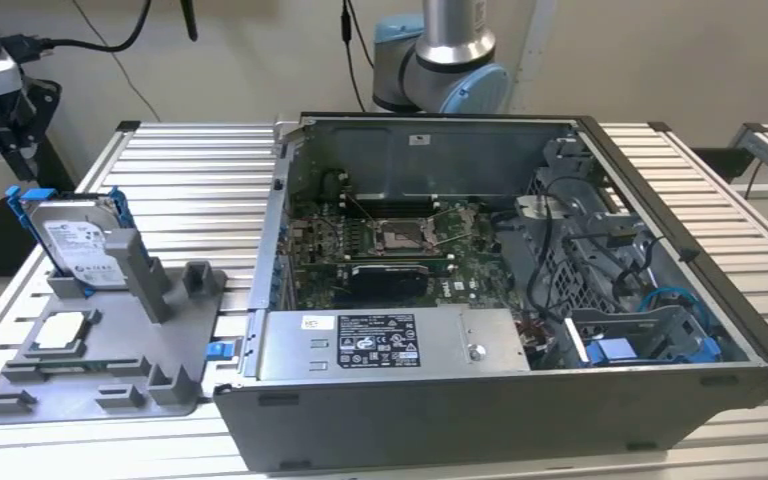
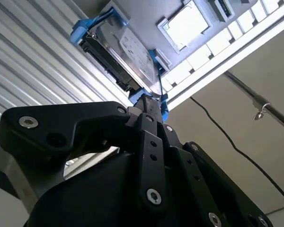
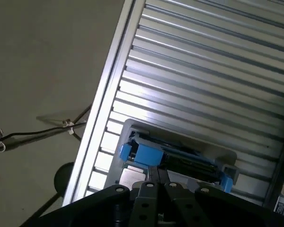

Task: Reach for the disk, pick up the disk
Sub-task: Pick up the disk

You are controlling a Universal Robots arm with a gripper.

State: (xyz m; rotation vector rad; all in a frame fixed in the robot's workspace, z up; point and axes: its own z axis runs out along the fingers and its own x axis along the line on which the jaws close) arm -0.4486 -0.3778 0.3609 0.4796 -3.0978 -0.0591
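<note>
Black gripper [image 2: 149, 100] links sit nearest in both wrist views, fingers pressed together on nothing, tips near the disk [image 2: 125, 49]. The disk stands upright in a grey holder [image 1: 177, 330] on the slatted surface [image 1: 211, 170], at the exterior view's left of the open computer case [image 1: 491, 420].

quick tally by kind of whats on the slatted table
disk: 1
chip: 1
grey holder: 1
open computer case: 1
total: 4
</note>
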